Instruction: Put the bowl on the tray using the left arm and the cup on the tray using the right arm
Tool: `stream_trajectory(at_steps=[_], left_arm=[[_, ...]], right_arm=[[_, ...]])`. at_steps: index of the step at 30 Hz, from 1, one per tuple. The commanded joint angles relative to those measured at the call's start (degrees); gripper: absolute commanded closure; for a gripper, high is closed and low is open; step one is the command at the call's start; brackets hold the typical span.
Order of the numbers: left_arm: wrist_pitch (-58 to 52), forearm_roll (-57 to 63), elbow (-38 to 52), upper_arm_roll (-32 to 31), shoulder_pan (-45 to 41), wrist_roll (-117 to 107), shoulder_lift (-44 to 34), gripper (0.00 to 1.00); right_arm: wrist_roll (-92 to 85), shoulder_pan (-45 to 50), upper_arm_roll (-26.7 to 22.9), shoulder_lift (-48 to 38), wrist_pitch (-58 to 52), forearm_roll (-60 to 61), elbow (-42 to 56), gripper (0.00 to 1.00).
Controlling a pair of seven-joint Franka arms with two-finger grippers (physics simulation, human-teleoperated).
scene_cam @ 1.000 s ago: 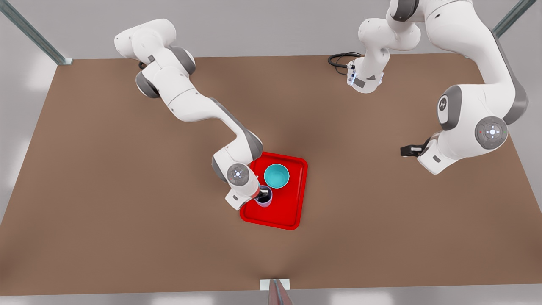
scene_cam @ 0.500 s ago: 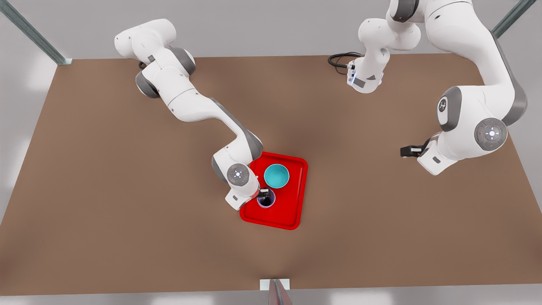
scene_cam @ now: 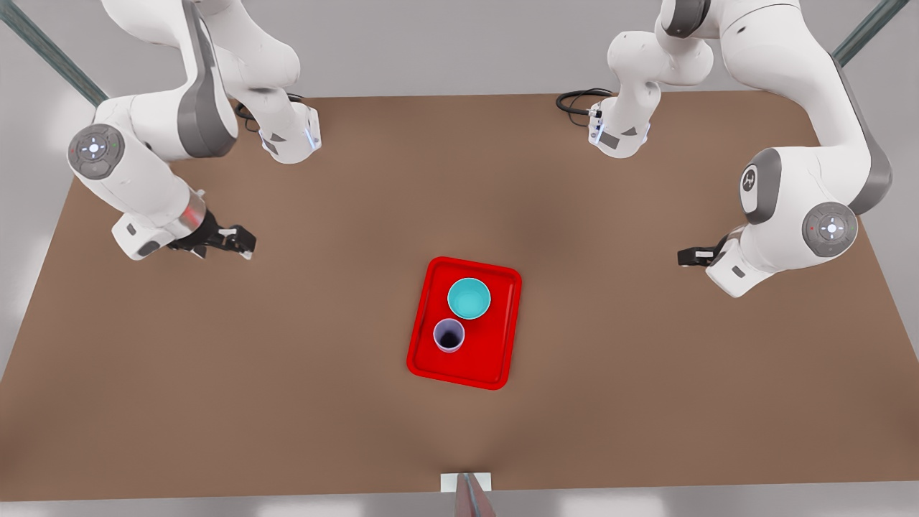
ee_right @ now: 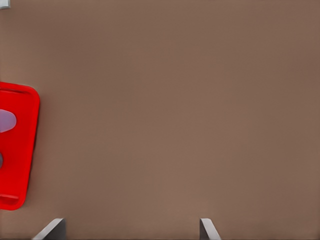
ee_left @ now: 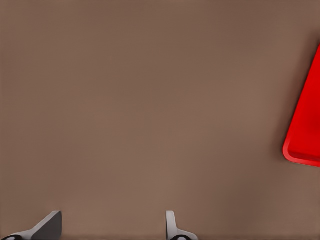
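Brown desk (scene_cam: 215, 402) under pale grey walls, seen from above.

Next in size, the two white arms. Right arm (scene_cam: 143, 165), at the front view's left: a second ago stretched over the tray with the cup in its grip, now folded back to the desk's edge, well apart from the tray. Left arm (scene_cam: 804, 208), at the front view's right: parked as before, waiting.

Then the red tray (scene_cam: 488, 359), flat in the middle of the desk; same spot as before. Also caught at the edge of both wrist views (ee_left: 307, 130) (ee_right: 20, 150).

On the tray, the teal bowl (scene_cam: 469, 298), upright, toward the far end. Just beside it, toward the near end, the lavender cup (scene_cam: 449, 335), upright, let go and standing free; a sliver of it in the right wrist view (ee_right: 6, 121).

Smallest, the claws. Right claw (scene_cam: 243, 243) (ee_right: 132, 230): spread wide, nothing between the fingers, over bare desk. Left claw (scene_cam: 686, 255) (ee_left: 110, 227): likewise spread and holding nothing.

Judging by that: both items delivered, both arms withdrawn, task apparently complete.
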Motion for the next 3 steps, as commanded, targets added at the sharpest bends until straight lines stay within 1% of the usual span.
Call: stream_trajectory(at_steps=[1,3], left_arm=[[0.0,0.0,0.0,0.0,0.0,0.0,0.0,0.00],[0.0,0.0,0.0,0.1,0.0,0.0,0.0,0.00]], right_arm=[[0.0,-0.1,0.0,0.0,0.0,0.0,-0.1,0.00],[-0.3,-0.1,0.1,0.0,0.0,0.0,-0.1,0.00]])
